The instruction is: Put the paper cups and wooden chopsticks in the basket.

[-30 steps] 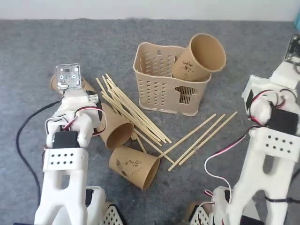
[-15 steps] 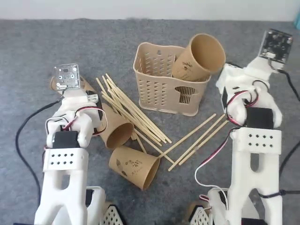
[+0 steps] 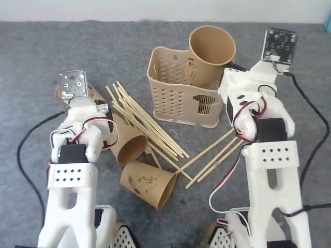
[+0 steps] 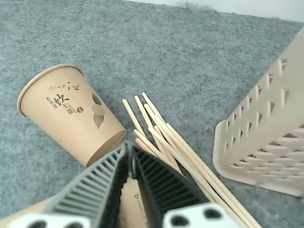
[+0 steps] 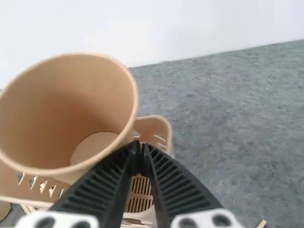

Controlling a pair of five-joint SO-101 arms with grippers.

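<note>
The tan slotted basket (image 3: 178, 90) stands mid-table with one paper cup (image 3: 209, 51) standing in its right end, mouth up. My right gripper (image 5: 138, 145) is shut, its tips touching that cup (image 5: 66, 114) at the side near the basket rim (image 5: 152, 126). My left gripper (image 4: 128, 148) is shut and holds nothing, low over the carpet beside a cup lying on its side (image 4: 71, 111) and a pile of wooden chopsticks (image 4: 166, 142). Two more cups (image 3: 147, 183) (image 3: 126, 144) lie by the pile (image 3: 145, 121). Three chopsticks (image 3: 217, 152) lie apart.
Grey carpet covers the table. The left arm (image 3: 72, 155) stands at the front left and the right arm (image 3: 264, 139) at the front right, close against the basket's right end. Open carpet lies behind the basket.
The right arm swung in from the right edge to the basket. The cup in the basket went from leaning right to nearly upright. The left arm kept still.
</note>
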